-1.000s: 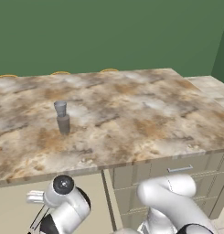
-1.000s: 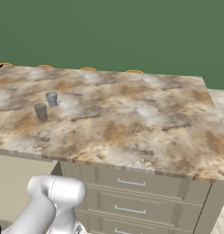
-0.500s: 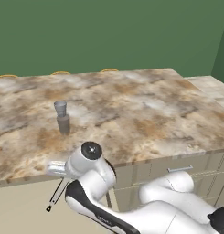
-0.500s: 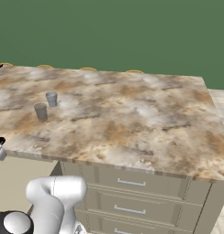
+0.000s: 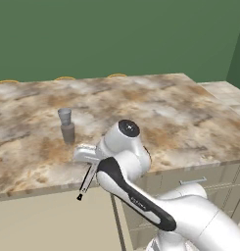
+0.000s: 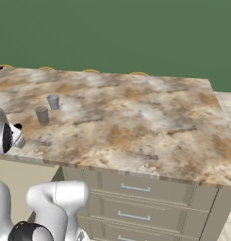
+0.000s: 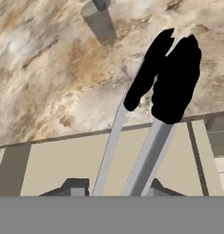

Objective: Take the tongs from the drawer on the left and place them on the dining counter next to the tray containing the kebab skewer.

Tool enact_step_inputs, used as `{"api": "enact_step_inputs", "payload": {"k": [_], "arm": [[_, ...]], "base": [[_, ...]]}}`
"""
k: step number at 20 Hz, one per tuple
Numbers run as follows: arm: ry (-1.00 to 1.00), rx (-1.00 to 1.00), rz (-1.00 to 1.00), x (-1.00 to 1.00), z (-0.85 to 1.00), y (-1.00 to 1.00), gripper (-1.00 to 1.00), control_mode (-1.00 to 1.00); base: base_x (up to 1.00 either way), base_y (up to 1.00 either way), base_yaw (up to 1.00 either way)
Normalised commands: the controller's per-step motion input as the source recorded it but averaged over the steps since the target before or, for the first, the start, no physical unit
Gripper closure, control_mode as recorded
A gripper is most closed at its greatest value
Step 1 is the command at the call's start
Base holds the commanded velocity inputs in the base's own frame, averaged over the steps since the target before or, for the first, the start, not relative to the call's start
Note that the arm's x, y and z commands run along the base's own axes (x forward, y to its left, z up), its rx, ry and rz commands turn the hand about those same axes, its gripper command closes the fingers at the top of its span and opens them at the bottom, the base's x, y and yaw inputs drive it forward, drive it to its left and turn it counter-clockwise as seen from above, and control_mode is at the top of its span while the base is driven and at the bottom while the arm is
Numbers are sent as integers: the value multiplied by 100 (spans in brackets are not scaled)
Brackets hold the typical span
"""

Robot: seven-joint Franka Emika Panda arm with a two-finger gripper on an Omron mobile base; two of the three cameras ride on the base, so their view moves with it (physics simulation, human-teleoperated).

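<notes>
While apparently clamped, tongs (image 7: 145, 128) between pincer (image 7: 115, 191) fingers

The pincer (image 5: 87, 164) sits to the left of the arm's white wrist in the left base view; a good length of the tongs (image 5: 85, 183) hangs down below it. In the hand view the tongs (image 7: 145, 132) run off the bottom of the picture, their silver arms meeting the fingers (image 7: 76, 186) right at the cut, too little to judge the grip. A grey shaker (image 7: 99, 22) is cropped by the top edge. In the right base view the left edge slices the arm, and the tabletop (image 6: 136, 117) continues past the frame on that side.
</notes>
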Motion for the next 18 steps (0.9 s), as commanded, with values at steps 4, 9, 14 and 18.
{"api": "enact_step_inputs", "payload": {"k": [4, 9, 14, 18], "arm": [[-14, -7, 4, 7, 25, -91, 100, -100], [-33, -12, 2, 0, 52, -83, 100, -100], [-27, -9, 0, 0, 71, -79, 100, -100], [-8, -2, 0, 1, 29, -27, 100, -100]], "base": [[0, 0, 0], [0, 0, 0], [0, 0, 0], [0, 0, 0]]}}
